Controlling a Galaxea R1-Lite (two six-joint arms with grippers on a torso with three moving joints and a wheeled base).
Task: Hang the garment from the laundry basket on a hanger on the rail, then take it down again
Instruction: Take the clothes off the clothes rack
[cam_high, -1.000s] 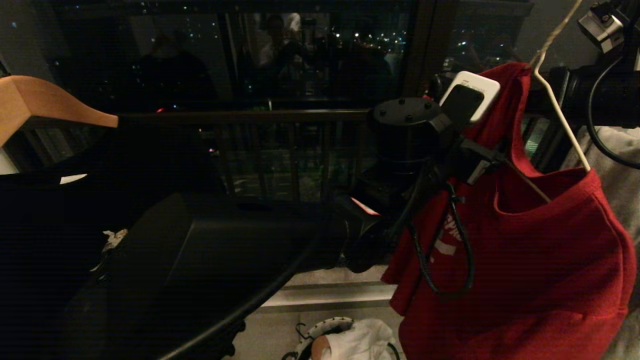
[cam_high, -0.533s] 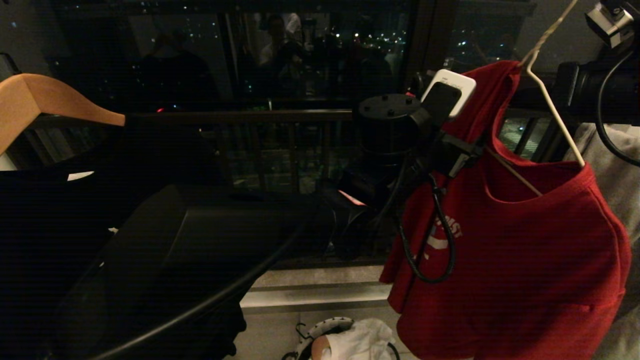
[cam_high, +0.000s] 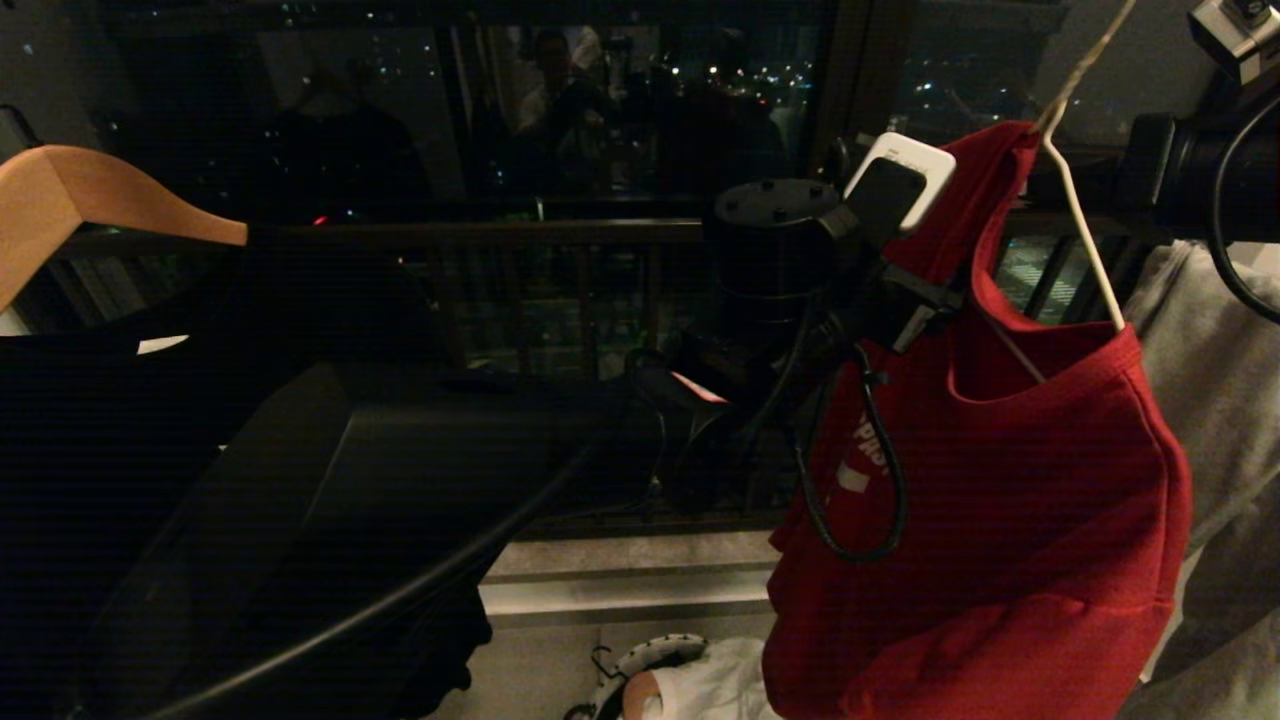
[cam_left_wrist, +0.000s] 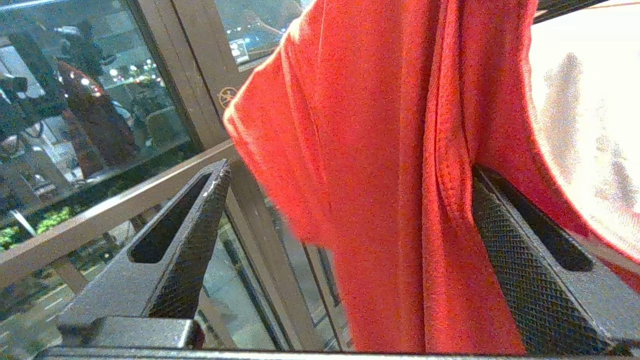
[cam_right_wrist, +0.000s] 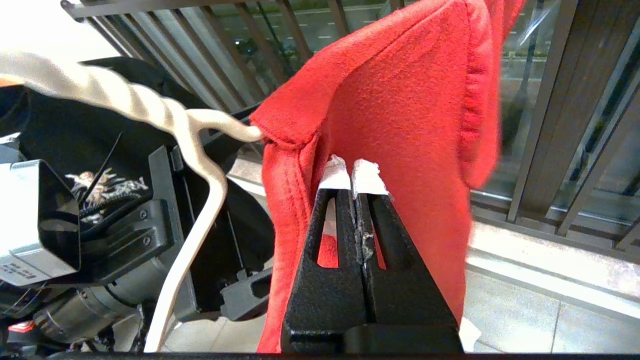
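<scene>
At the rail, up on the robot's right, the garment (cam_high: 1010, 500) is seen draped on the hanger (cam_high: 1085, 235): one wire arm is threaded into the neck opening and carries one shoulder, while the other shoulder is bunched high near the twisted neck and is not yet spread along its own arm; the rail itself is not shown. Right tool (cam_right_wrist: 354, 175): fingers pressed together against the red cloth close by the collar seam. A pinch on a fold is judged likely, presumably to keep the shirt from sliding off while it is arranged, though cloth between the tips cannot be confirmed. Left tool (cam_left_wrist: 350, 215): fingers wide apart, a hanging fold of the shirt lying between them, one finger (cam_left_wrist: 505, 260) touching the cloth, the other finger (cam_left_wrist: 195, 235) clear of it; nothing is clamped. This placement is judged to prepare a grasp for pulling the loose side over the wire. Laundry basket (cam_high: 655, 655) is noted low on the floor below, with white cloth (cam_high: 720, 685) in it. Wooden hanger (cam_high: 90, 200) with black T-shirt (cam_high: 120, 420) is noted on the left, untouched
</scene>
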